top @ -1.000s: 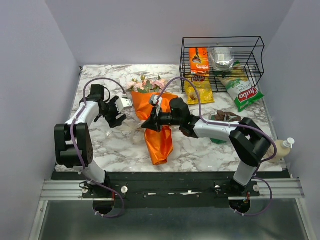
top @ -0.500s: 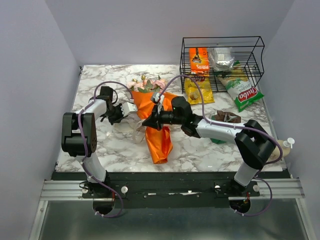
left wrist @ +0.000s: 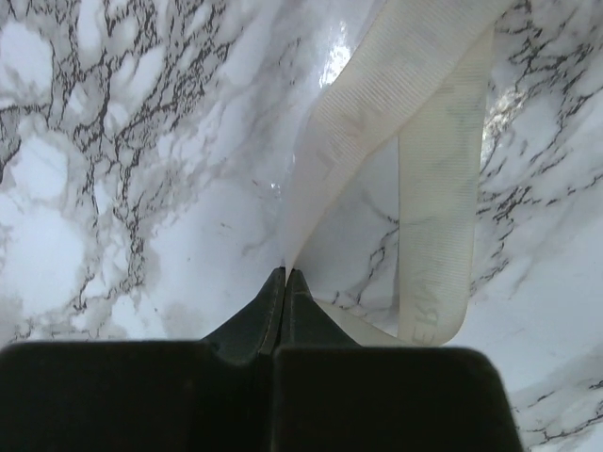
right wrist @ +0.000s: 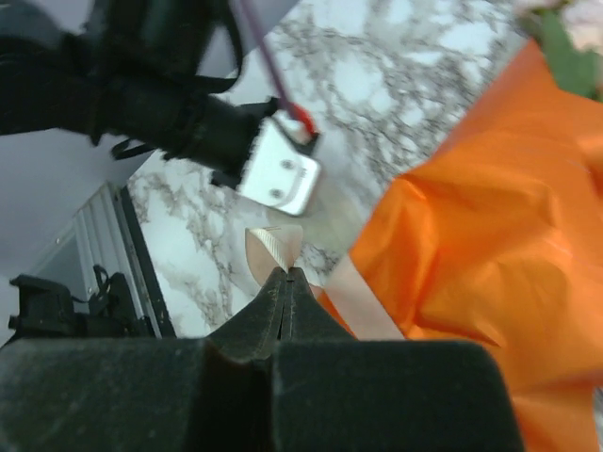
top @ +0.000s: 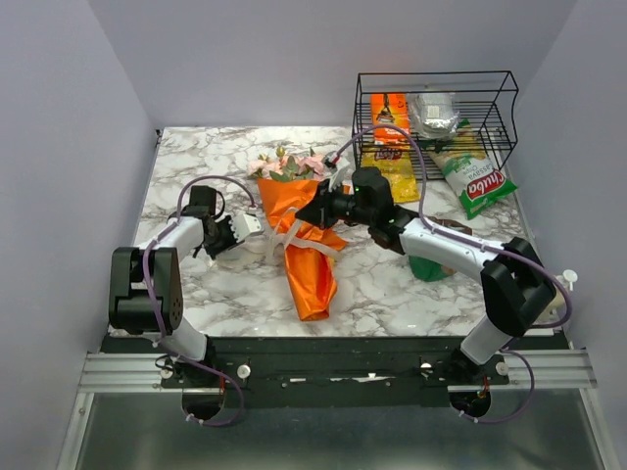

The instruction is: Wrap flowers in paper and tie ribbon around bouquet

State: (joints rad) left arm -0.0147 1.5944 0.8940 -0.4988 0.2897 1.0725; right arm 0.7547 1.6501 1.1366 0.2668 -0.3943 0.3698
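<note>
Cream ribbon (top: 287,238) — crosses the waist of the orange-wrapped bouquet (top: 312,274), middle of the surface (top: 225,284) | left end effector (left wrist: 285,279) pinching one ribbon tail, right end effector (right wrist: 285,277) pinching the other | risk: an uneven pull likely slips a tail or drags the bouquet, crushing flowers (top: 287,164) | room: open marble left and near; wire basket (top: 436,108) crowds far right

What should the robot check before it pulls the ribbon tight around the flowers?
1. Left gripper shut on the ribbon: ok.
2. Right gripper shut on another part of the ribbon: ok.
3. Ribbon crosses the bouquet near its narrow middle: ok.
4. Orange paper wrapped round the flowers: ok.
5. Knot already made: cannot tell.
</note>
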